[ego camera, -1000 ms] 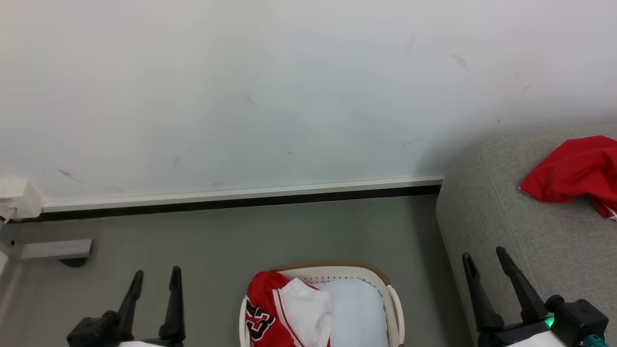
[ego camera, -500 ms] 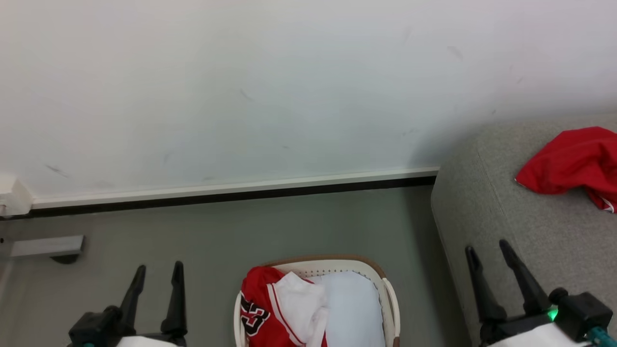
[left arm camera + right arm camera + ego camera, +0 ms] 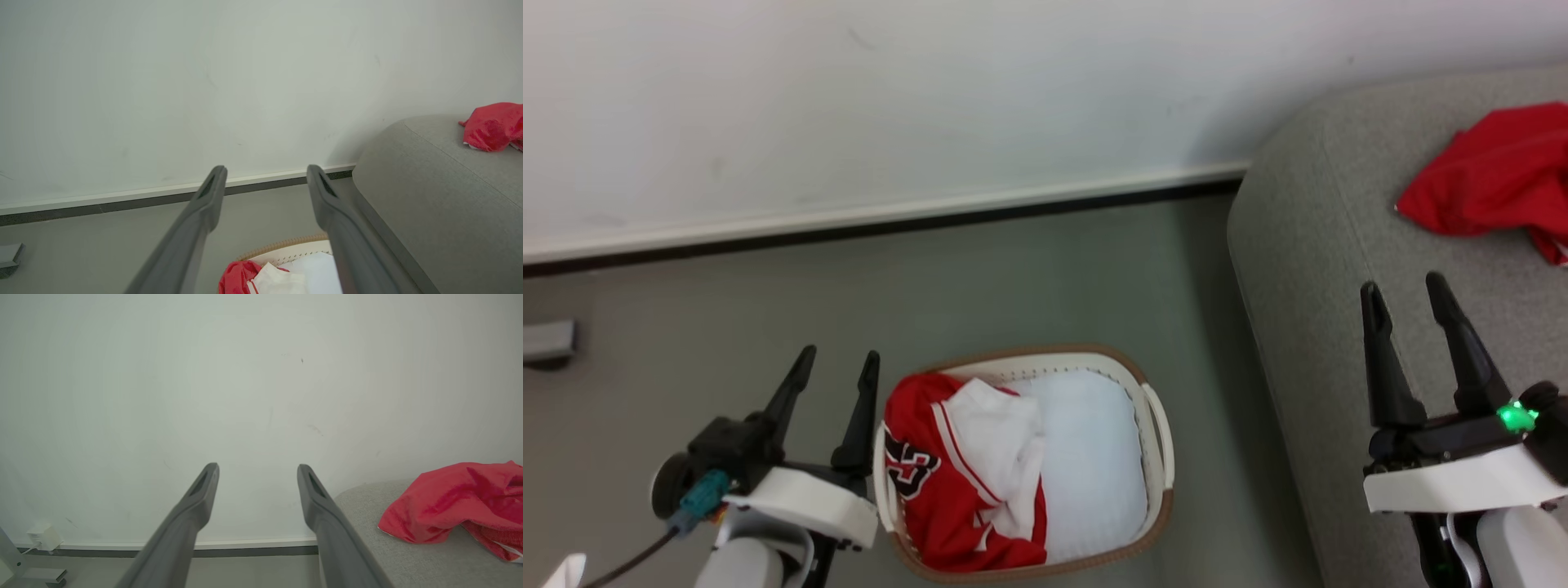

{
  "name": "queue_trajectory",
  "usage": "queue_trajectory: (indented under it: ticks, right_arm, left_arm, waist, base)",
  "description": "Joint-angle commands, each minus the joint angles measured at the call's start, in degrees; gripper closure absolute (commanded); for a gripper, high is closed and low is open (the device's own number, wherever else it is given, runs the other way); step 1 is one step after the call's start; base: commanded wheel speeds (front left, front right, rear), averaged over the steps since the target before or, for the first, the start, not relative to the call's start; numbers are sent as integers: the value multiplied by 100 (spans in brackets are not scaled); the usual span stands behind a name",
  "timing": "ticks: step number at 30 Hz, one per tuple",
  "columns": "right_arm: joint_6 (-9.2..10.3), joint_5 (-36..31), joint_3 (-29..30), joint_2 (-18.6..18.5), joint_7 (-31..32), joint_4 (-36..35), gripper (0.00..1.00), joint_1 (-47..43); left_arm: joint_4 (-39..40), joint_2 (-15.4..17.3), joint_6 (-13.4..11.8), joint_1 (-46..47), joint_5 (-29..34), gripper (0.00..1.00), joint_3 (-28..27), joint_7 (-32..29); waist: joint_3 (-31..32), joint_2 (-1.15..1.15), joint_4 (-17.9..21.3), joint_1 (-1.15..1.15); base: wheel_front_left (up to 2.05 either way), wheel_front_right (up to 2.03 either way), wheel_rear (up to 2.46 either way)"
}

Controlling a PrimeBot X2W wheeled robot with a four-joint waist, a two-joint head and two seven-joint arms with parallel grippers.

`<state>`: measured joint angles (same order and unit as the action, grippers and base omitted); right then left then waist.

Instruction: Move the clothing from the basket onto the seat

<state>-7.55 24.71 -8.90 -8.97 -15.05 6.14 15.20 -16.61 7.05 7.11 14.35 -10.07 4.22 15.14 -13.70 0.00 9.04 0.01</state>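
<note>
With your left hand (image 3: 840, 354) and right hand (image 3: 1403, 282) both wide and empty, drop the left into the basket (image 3: 1045, 353), pinch a thick fold of the red jersey (image 3: 931, 498) in its left half, and lift clear toward the seat (image 3: 1307, 245).

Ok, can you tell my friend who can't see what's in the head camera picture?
A red jersey lies in a white basket on the grey floor, beside a grey seat where another red garment lies. The left gripper hangs open by the basket, and the right gripper hangs open over the seat, both empty.
</note>
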Motion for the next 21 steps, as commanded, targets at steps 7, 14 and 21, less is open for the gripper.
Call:
queue_trajectory:
  ticks: [7, 14, 21]
  right_arm:
    - [13, -94, 274, 175, -16, -323, 0, 380]
    - [13, -77, 366, 359, -17, -473, 0, 565]
    - [13, -50, 287, 491, -17, -545, 0, 762]
  left_arm:
    - [-814, 507, 36, 819, 122, 0, 701, -160]
    - [-1627, 886, 27, 1602, -22, 0, 1777, -576]
    - [-2368, 1221, 29, 2263, -326, 0, 2791, -942]
  waist:
    - [-1034, 0, 431, -1]
    - [-1612, 0, 690, -1]
    - [-2105, 0, 1012, -1]
  base:
    - [0, 0, 0]
    - [0, 0, 0]
    - [0, 0, 0]
